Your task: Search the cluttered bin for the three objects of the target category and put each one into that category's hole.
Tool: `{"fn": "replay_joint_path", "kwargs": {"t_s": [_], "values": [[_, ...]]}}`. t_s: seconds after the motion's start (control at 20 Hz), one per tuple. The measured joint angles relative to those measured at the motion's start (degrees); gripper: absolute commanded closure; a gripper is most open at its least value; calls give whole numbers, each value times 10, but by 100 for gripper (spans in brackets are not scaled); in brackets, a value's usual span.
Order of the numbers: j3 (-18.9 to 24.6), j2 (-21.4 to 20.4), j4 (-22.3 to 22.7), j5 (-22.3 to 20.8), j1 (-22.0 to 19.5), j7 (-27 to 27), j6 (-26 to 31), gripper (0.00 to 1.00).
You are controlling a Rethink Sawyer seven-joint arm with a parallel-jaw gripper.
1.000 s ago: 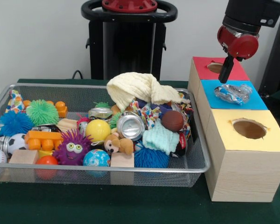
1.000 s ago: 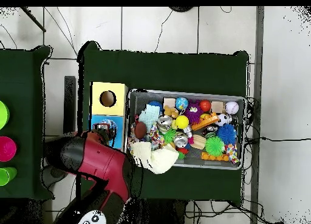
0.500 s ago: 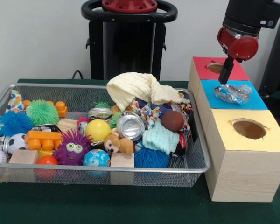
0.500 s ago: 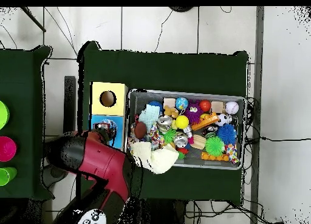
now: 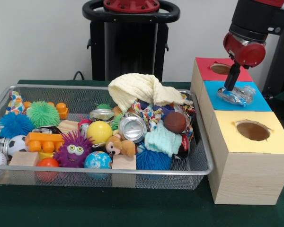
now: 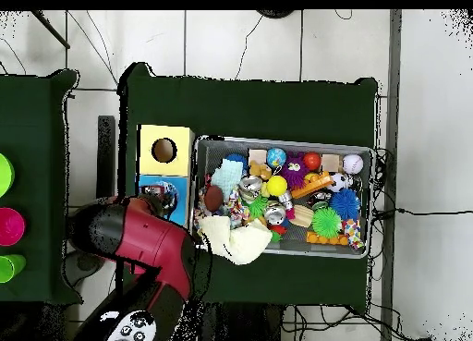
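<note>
The bin point(image 5: 204, 166) is my landmark: a wide, shallow basket of silver wire mesh with a rounded rim, sitting on the green table point(image 5: 99, 208) and heaped with toys. At its left end lie a teal spiky ball point(image 5: 13, 125) and a soccer ball point(image 5: 17, 144); further right, a purple fuzzy monster point(image 5: 74, 150), a yellow ball point(image 5: 99, 132), a crushed can point(image 5: 132, 127), and a cream cloth point(image 5: 141, 90) piled highest. Just right of the bin stand three wooden boxes; on the blue-topped one point(image 5: 261, 103) lies a crumpled silver piece point(image 5: 236, 94). My claw point(image 5: 232, 82) hangs right above that piece; I cannot tell whether it is spread or pressed together.
</note>
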Motion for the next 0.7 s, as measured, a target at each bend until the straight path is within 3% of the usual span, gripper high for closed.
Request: {"fn": "replay_joint_path", "kwargs": {"t_s": [0.7], "values": [[-1, 3, -8, 4, 7, 0, 0, 100]]}}
